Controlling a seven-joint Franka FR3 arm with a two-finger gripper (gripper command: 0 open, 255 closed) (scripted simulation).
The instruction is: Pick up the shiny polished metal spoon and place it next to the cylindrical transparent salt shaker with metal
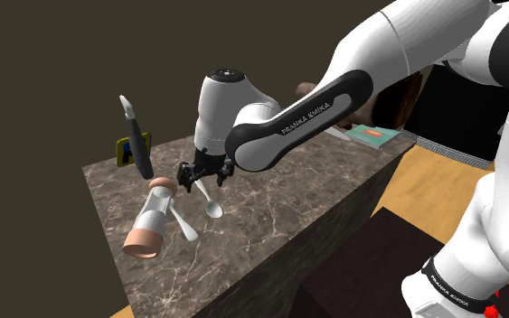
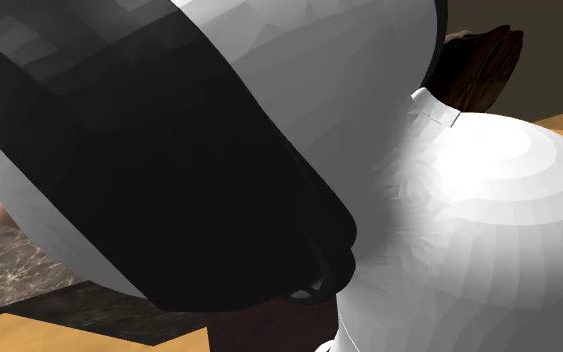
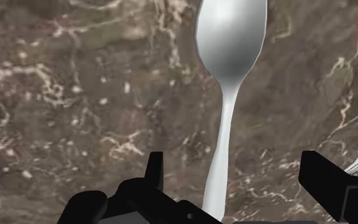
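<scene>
Hovering low over the marble counter (image 1: 325, 190), the gripper (image 1: 204, 178) points down with its 2 fingers (image 3: 327, 181) spread apart, clamped on nothing. The spoon (image 3: 225, 108) lies flat on the counter directly under the hand. In the wrist view its handle runs into the gap between the fingers, closer to 1 finger than the other and touching neither. Its bowl lies out ahead of the fingertips. So the long axis crosses the closing line roughly square, which we judge suits a pinch on the handle after a short drop.

In the shoulder view the salt shaker (image 1: 150, 217), a pale cylinder with peach-coloured ends, sits near the spoon toward that view's left, with another utensil (image 1: 184, 226) between them.

Arm pose: forearm slanting down from the shoulder view's upper right, wrist bent so the hand hangs vertical. We read the step as descent to grasp; the spoon is not yet lifted.
</scene>
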